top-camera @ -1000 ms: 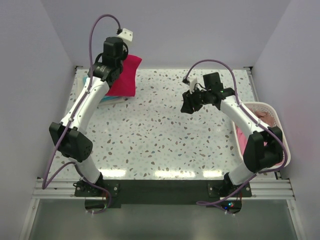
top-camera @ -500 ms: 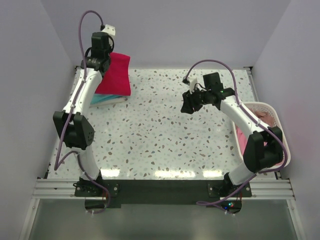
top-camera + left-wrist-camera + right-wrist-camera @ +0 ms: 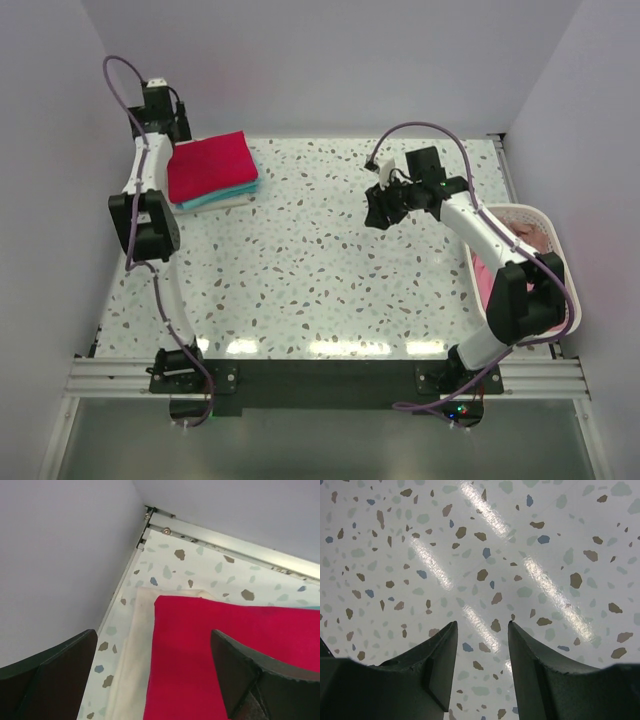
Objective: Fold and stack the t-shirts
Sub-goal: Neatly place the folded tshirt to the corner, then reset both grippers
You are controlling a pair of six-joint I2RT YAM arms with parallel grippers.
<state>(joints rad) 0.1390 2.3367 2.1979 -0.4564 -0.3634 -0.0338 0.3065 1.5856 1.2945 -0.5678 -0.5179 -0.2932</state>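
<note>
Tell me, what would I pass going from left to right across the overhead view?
First the left gripper, open → stack of folded t-shirts, red on top → right gripper above the table → white laundry basket holding pink shirts.

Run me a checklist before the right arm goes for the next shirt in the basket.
1. Left gripper open, holding nothing: ok.
2. Red t-shirt folded, flat atop teal t-shirt and cream t-shirt: ok.
3. Stack edges flush: not ok, cream juts past red.
4. Right gripper empty, jaws apart above table: ok.
5. Pink t-shirts in laundry basket: ok.
6. Gap between left gripper and stack: ok.
</note>
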